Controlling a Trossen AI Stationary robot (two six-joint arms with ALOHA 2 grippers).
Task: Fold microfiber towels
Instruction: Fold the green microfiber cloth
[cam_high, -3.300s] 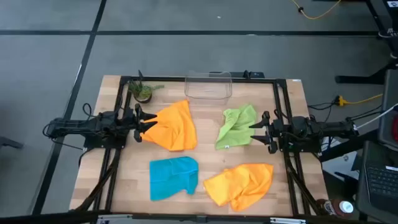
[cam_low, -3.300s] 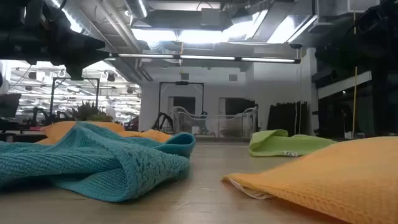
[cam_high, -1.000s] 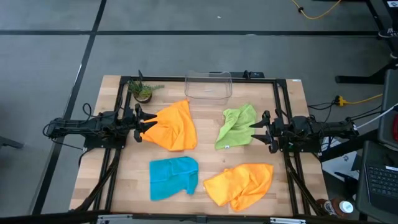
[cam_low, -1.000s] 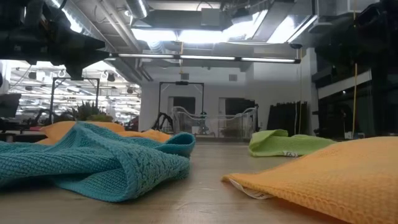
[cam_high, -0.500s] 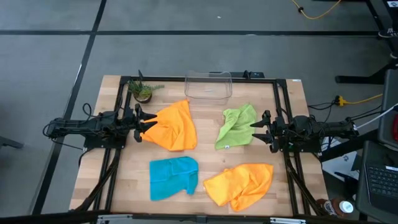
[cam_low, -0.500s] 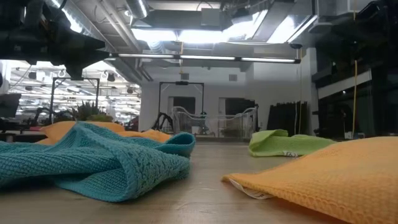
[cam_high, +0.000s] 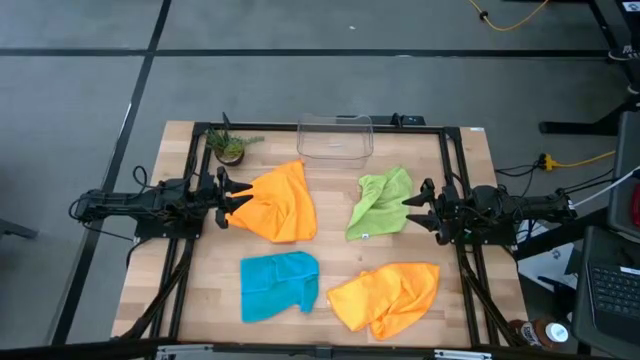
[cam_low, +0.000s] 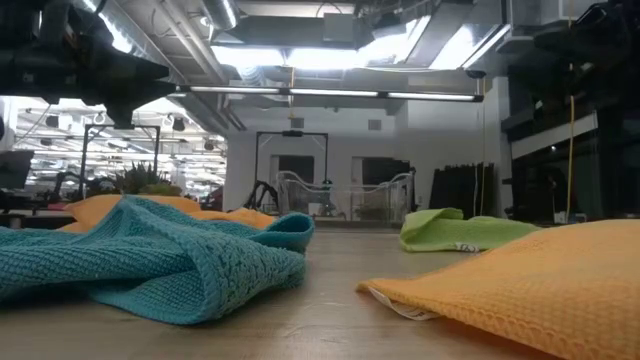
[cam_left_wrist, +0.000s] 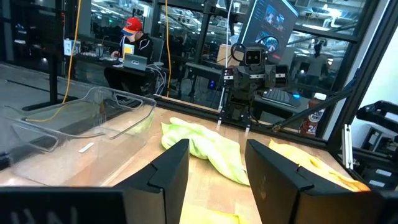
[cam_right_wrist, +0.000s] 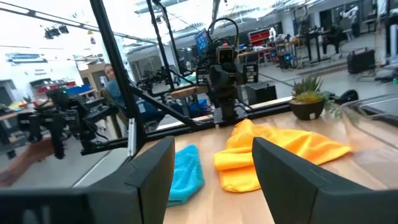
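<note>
Towels unfolded on table: orange towel (cam_high: 277, 203) just beside open left gripper (cam_high: 226, 199), green towel (cam_high: 380, 202) just beside open right gripper (cam_high: 418, 208); teal, second orange nearer front.

clear plastic bin (cam_high: 335, 137) at table's far edge | potted plant (cam_high: 229, 147) far-left corner | wooden table (cam_high: 210, 285)

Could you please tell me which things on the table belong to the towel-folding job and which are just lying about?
Part of the job:
orange towel by the left arm
lime green towel
teal towel
second orange towel at the front

Just lying about:
clear plastic bin
small potted plant
</note>
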